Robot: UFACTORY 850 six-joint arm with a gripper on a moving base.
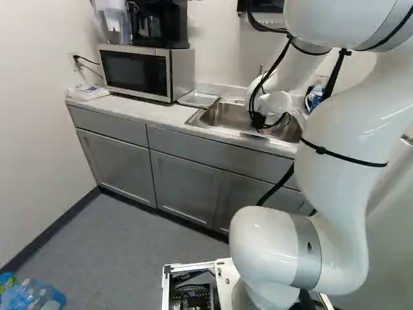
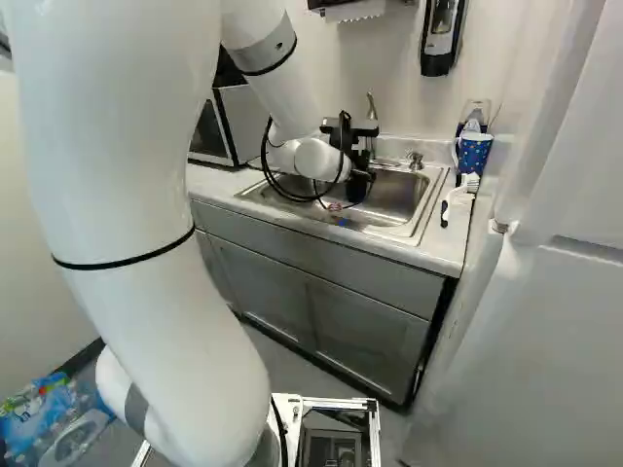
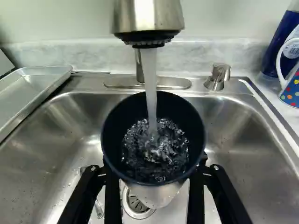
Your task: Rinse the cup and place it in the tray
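Observation:
In the right base view my gripper (image 2: 358, 183) hangs over the sink (image 2: 428, 216); its fingertips are hard to make out there. The wrist view has the gripper (image 3: 155, 172) shut on the cup (image 3: 201, 133), one finger on either side. This dark-rimmed cup stands open side up beneath the faucet head (image 3: 148, 21). A stream of water (image 3: 150, 84) falls into it and churns inside. The metal tray (image 3: 35, 93) lies on the counter beside the sink, near the microwave; the left base view shows the tray (image 1: 198, 99) too.
A dotted blue mug (image 2: 474, 151) and a brush (image 2: 458, 195) stand or lie beside the sink. The microwave (image 1: 135, 71) is beyond the tray. A drain (image 3: 137, 205) and a thin metal utensil (image 3: 98, 208) are below the cup. A white fridge-like surface (image 2: 555, 321) rises close by.

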